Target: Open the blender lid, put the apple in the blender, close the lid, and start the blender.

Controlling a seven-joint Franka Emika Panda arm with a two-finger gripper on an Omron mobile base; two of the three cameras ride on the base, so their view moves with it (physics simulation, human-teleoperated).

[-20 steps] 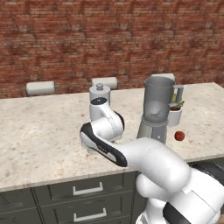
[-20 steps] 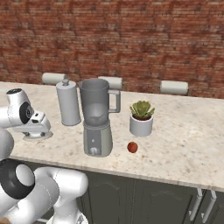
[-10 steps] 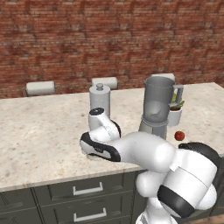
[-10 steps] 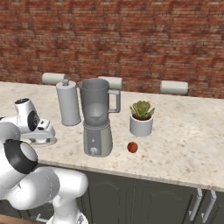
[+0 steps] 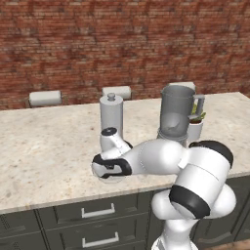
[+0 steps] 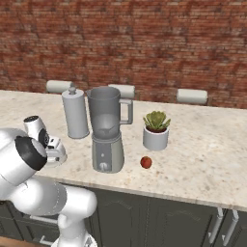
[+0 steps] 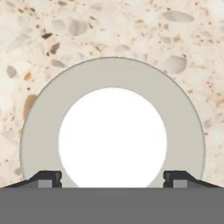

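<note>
The blender (image 6: 108,130) stands on the counter with its translucent jar open at the top; it also appears as the blender (image 5: 176,114). The apple (image 6: 145,162), small and red, lies on the counter just right of the blender base. The blender lid (image 7: 43,127), a grey disc with a white centre cap, sits right under my hand, low at the counter near its front edge, left of the blender. My gripper (image 7: 112,177) has a fingertip pressed against each side of the white cap. From the right base camera the gripper (image 6: 53,152) is down at the counter over the lid (image 6: 60,155).
A tall grey canister (image 6: 75,116) with a knob top stands just left of the blender, behind my hand. A potted plant (image 6: 156,132) sits right of the blender behind the apple. Pale rolls (image 6: 192,96) lie along the brick wall. The counter's front edge (image 5: 58,195) is close to my hand.
My arm has shifted slightly toward the counter's front edge, the hand and lid staying down at counter level. Blender, apple and canister have not moved.
</note>
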